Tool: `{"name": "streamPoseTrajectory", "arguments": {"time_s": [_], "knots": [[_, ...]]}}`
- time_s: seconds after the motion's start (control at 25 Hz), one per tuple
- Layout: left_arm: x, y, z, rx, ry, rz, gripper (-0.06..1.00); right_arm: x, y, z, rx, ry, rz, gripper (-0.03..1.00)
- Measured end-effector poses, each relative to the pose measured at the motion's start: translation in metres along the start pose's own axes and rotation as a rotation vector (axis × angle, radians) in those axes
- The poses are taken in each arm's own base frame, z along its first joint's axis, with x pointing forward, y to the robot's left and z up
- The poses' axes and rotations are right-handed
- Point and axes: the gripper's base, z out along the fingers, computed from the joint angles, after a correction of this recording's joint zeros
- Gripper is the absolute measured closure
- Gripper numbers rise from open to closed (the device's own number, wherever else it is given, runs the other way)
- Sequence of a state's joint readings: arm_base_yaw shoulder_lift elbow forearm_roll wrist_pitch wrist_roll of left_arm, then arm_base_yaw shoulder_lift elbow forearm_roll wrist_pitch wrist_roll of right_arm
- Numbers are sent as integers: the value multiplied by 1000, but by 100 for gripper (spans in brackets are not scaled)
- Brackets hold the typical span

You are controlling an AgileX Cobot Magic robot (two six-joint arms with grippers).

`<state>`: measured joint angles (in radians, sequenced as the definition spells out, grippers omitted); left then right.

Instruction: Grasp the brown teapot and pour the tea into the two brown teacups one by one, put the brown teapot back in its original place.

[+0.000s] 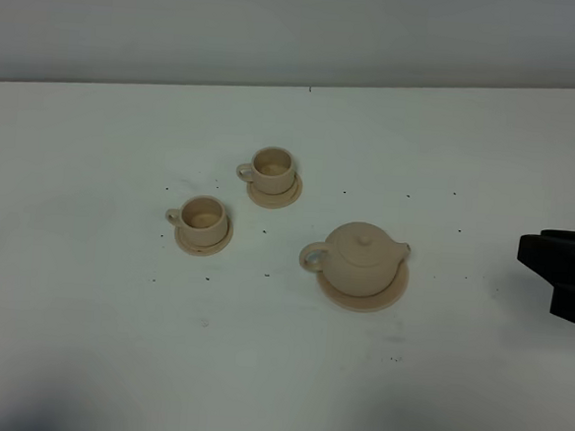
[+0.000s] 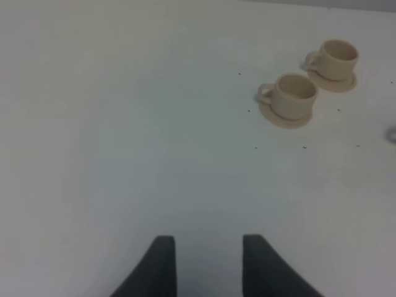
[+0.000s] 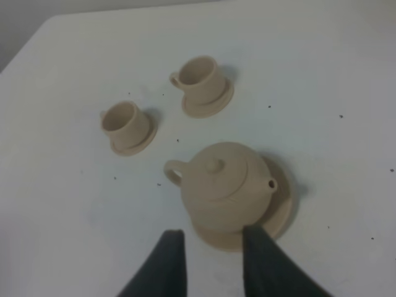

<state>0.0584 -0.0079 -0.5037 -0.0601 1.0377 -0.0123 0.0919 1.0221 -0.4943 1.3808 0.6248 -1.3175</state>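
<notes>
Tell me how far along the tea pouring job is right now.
Nothing looks done yet. The brown teapot sits ungrasped on its wide saucer, and neither the front teacup nor the back teacup shows tea. In hand: the right pincer is open, pointed at the teapot but short of it; the left pincer hangs open over the table. Left: grasp, pour into both cups, return the teapot.

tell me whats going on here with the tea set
Nothing is being handled right now. The brown teapot sits on its wide saucer, with the two teacups on their small saucers beside it. The right gripper faces the teapot with its fingers apart and empty, not touching it. The left gripper hangs over bare table, fingers apart, holding nothing.
</notes>
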Motion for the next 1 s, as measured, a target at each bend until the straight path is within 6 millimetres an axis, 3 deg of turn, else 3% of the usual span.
{"name": "streamPoseTrajectory", "arguments": {"time_s": [0.28, 0.72, 1.0], "knots": [[0, 2, 0, -23, -1, -20, 76, 0, 0, 0, 0, 2, -2, 73], [0, 5, 0, -55, -5, -134, 77, 0, 0, 0, 0, 2, -3, 73], [0, 2, 0, -18, -1, -92, 76, 0, 0, 0, 1, 2, -2, 73]]}}
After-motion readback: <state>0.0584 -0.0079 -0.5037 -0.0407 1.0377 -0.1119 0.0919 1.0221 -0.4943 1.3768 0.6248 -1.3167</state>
